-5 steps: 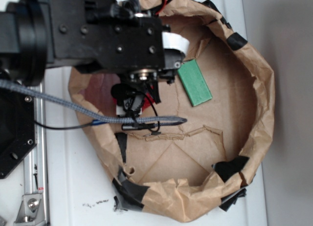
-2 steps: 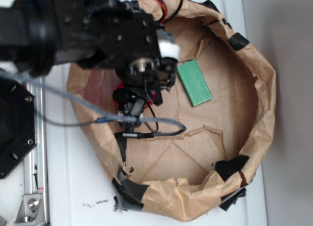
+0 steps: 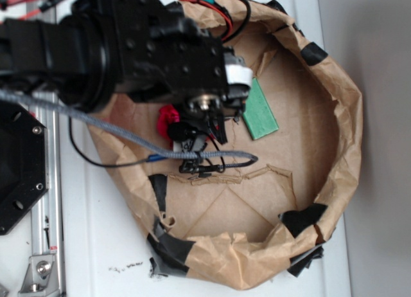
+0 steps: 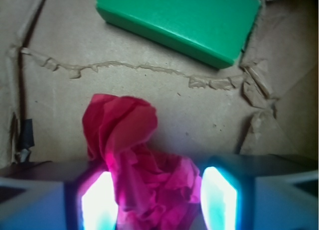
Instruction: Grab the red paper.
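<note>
The red paper (image 4: 142,175), a crumpled wad, sits between my two fingers in the wrist view and touches both lit pads. Its top lobe sticks out ahead of the fingertips over the brown floor. My gripper (image 4: 159,205) is shut on it. In the exterior view, part of the red paper (image 3: 168,119) shows at the left of the gripper (image 3: 192,133), under the black arm. The rest of the wad is hidden by the arm.
A flat green block (image 3: 260,110) lies just right of the gripper and ahead of it in the wrist view (image 4: 179,21). A tan-brown paper bowl (image 3: 340,149) with black tape patches rings the workspace. A grey cable (image 3: 96,123) crosses left. A torn paper ridge (image 4: 124,68) crosses the floor.
The arm has shifted right and looms larger in the exterior view. The red paper now shows at the gripper's left side instead of beneath it.
</note>
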You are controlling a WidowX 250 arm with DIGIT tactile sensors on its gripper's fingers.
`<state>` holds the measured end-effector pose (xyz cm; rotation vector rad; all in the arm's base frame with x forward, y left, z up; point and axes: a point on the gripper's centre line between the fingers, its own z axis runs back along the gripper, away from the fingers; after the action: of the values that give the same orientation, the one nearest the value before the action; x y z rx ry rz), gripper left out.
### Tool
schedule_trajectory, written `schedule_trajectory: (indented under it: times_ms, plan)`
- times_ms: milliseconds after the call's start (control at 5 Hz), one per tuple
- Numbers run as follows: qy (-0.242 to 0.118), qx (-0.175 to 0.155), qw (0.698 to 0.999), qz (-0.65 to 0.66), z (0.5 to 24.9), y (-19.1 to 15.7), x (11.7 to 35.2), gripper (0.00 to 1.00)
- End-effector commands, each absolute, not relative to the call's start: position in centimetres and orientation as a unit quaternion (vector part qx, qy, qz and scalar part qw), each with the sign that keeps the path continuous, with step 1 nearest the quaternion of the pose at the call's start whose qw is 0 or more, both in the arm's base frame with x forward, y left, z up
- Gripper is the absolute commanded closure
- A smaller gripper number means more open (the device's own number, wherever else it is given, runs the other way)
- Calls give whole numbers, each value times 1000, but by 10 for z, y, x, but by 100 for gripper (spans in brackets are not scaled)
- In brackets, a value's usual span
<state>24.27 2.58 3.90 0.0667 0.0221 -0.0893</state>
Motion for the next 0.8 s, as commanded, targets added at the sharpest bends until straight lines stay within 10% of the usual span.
schedule_trajectory:
  times_ms: [0,400,600]
  plan:
    - [-68,68,995,-7,130,29,261,100]
    - [-92,48,994,-13,195,28,263,100]
    - [-68,64,995,-19,176,38,261,0]
